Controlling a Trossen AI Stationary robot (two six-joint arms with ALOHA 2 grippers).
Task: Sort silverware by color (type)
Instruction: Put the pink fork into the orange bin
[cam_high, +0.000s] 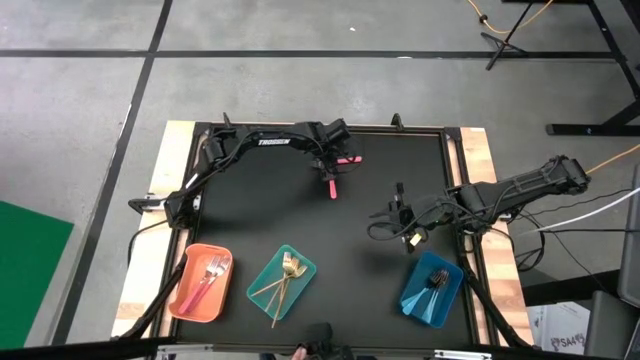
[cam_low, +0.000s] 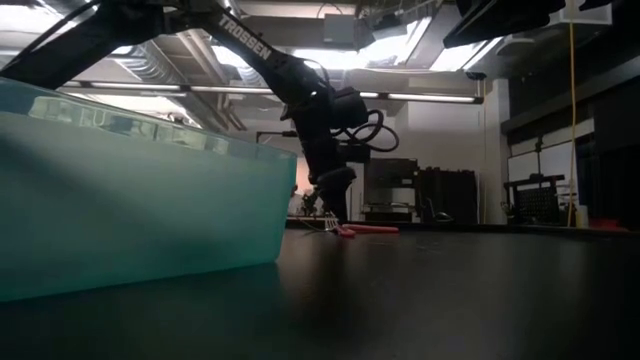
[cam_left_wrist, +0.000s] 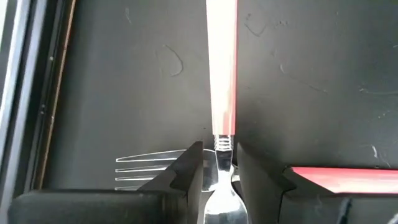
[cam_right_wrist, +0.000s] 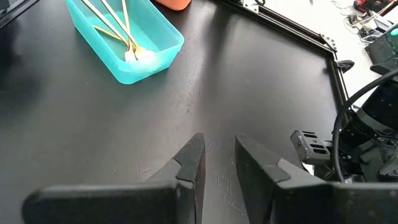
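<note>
Far side of table: a pink fork and another pink handle lie right beside the L gripper. Its jaws are open around the pink-handled spoon at the neck, handle on the table. R gripper hovers mid-table w/ jaws apart, holding nothing.

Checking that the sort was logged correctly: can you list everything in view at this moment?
Table: one, black with wooden edges.
Orange tray: one, near left corner.
Teal tray: one, near centre.
Blue tray: one, near right.
Pink-handled cutlery in orange tray: at least two.
Gold cutlery in teal tray: several, exact count unclear.
Cutlery in blue tray: light blue handles, dark-looking heads, count unclear.
Loose pink-handled cutlery: two, far centre of the table, one a fork.
Left claw: at one loose piece's neck.
Right claw: open, empty, above bare table on the right.
</note>
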